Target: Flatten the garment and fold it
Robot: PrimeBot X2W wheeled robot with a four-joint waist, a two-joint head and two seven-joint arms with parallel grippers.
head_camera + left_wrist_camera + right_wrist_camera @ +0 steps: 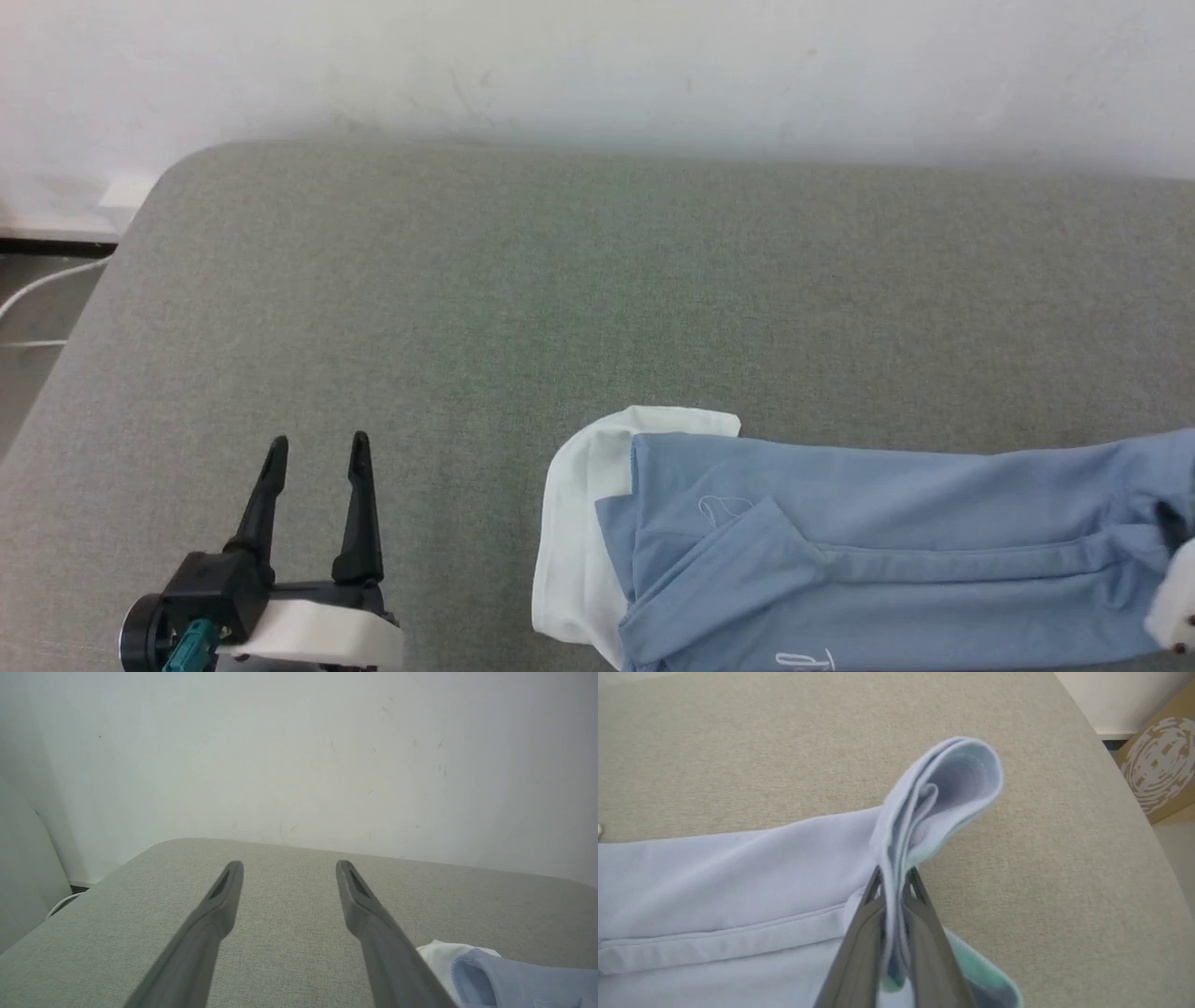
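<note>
Garment [840, 551] is laid as a narrow band, lower right of head frame. One end is pinched by right tool [894, 873], presumably for folding over. Left tool [319, 439] is held spread and empty, lower left, apart from the cloth.

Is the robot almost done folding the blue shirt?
Partway. The light-blue short-sleeved cotton shirt already lies as a long narrow strip on the grey fabric surface, sides folded in. The right gripper pinches its bunched end. The left gripper hovers open, apart. Folding it shorter looks left.
</note>
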